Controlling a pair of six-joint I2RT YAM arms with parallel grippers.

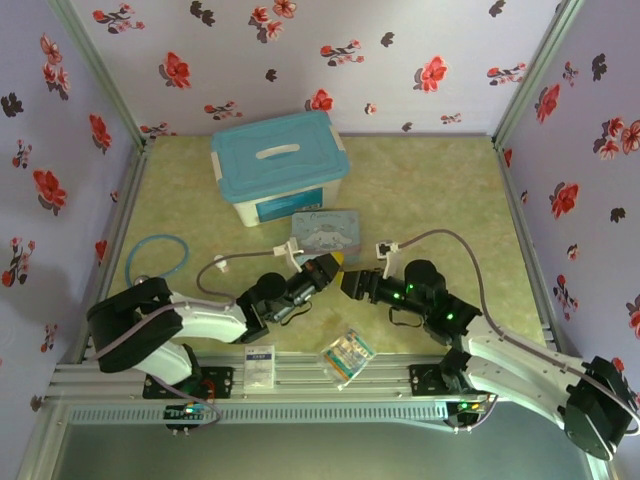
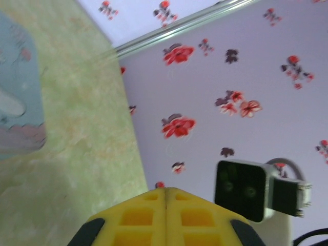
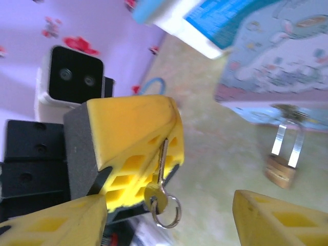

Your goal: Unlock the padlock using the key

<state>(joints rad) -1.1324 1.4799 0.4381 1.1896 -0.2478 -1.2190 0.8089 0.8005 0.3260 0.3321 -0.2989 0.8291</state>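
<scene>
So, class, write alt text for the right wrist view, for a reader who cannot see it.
The left fingers, shut, pinch the key by its blade, its ring dangling; the right fingers stand open below. The padlock lies on the table by the cartoon tin.

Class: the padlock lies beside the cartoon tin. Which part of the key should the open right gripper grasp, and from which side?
Probably the key by its bow, coming from the side. The left fingers hold it by the thin blade, so the bow is the broader, freer part for the right gripper.
</scene>
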